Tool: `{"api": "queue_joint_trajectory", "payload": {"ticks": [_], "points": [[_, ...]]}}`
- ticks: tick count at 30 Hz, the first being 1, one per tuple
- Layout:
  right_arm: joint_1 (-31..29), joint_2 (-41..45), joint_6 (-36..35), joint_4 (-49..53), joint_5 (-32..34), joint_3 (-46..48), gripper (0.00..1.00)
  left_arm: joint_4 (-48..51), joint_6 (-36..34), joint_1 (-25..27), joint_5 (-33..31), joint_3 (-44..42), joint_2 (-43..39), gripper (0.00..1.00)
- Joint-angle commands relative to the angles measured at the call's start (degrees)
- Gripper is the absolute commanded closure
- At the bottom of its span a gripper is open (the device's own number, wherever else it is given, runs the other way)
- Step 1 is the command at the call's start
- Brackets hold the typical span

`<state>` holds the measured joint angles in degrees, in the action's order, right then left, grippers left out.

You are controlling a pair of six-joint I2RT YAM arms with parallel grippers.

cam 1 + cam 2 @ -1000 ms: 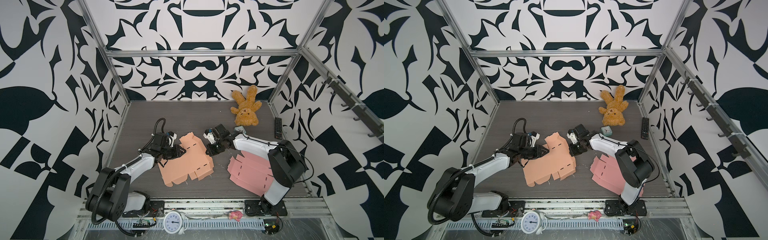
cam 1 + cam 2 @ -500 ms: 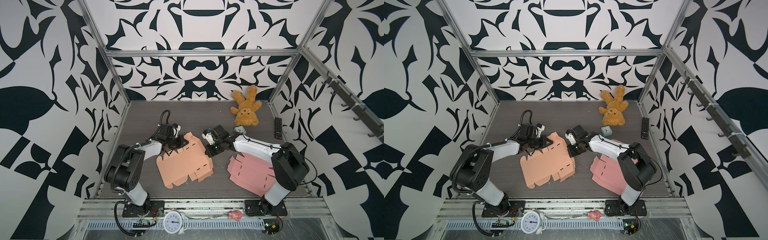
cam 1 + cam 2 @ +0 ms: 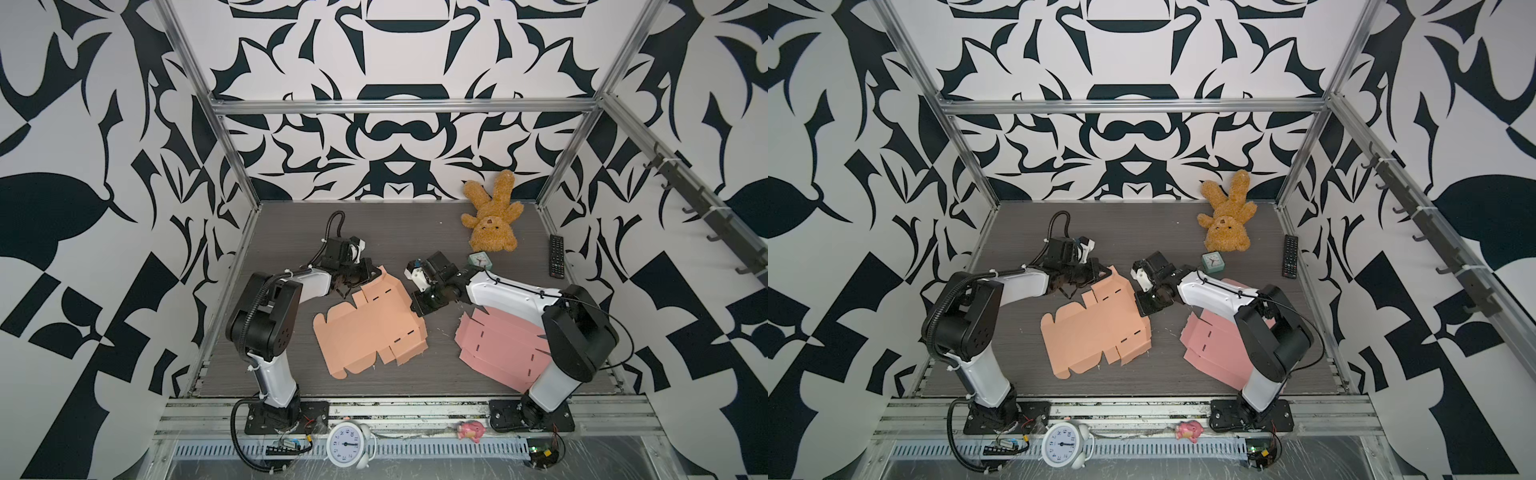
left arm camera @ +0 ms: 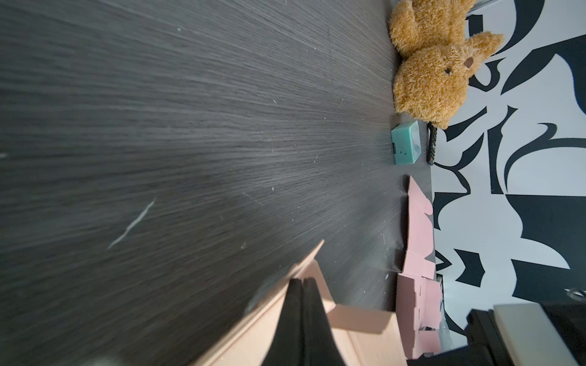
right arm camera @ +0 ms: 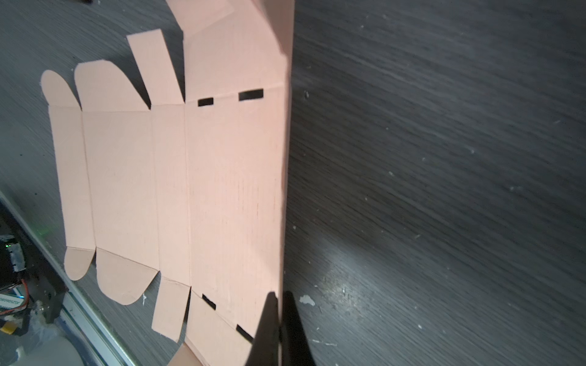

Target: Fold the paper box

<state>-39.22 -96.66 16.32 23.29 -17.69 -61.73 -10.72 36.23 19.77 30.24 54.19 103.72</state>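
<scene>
Early in the fold, judging by the box (image 3: pixel 365 332): lying open and nearly flat on the bench (image 3: pixel 291 232), with only the edge panel (image 5: pixel 280 38) on its right side tipped upright, seen edge-on in the right wrist view.

At the box's far corner: left jaws pressed fully together, apparently with a corner flap (image 4: pixel 314 269) nipped between them. At the near end of the raised panel, just past the paired slots (image 5: pixel 244 331): right jaws also fully closed, clamped on the card's rim. Right of the box and clear of it: a pink blank (image 3: pixel 498 345), not in play.

To do this step well, probably:

- Swing both jaws in one matched arc, inward over the box, pivoting about the crease rather than pulling outward.
- Match height and pace at the two ends, or risk a twist or buckle in the thin card between the grips.
- Go slowly. With no weight on the rest of the box, expect sliding or lifting under any sideways tug.
- Stop with the panel square to the base before letting go, then turn to the end flaps.
</scene>
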Motion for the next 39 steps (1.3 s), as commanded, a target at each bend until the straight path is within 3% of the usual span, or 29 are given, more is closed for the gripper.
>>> {"api": "queue_joint_trajectory", "payload": {"ticks": [1, 18, 39], "points": [[-0.42, 2.62, -0.49, -0.1, 0.64, -0.03, 0.98, -0.64, -1.02, -0.26, 0.49, 1.85, 1.57, 1.0], [-0.77, 1.54, -0.5, 0.6, 1.17, -1.36, 0.98, -1.45, -3.79, 0.64, 6.93, 0.04, -1.1, 1.0], [-0.98, 1.67, -0.82, 1.39, 2.22, -2.16, 0.98, 1.68, -6.17, 1.43, 10.01, -3.95, -6.41, 1.0]]}}
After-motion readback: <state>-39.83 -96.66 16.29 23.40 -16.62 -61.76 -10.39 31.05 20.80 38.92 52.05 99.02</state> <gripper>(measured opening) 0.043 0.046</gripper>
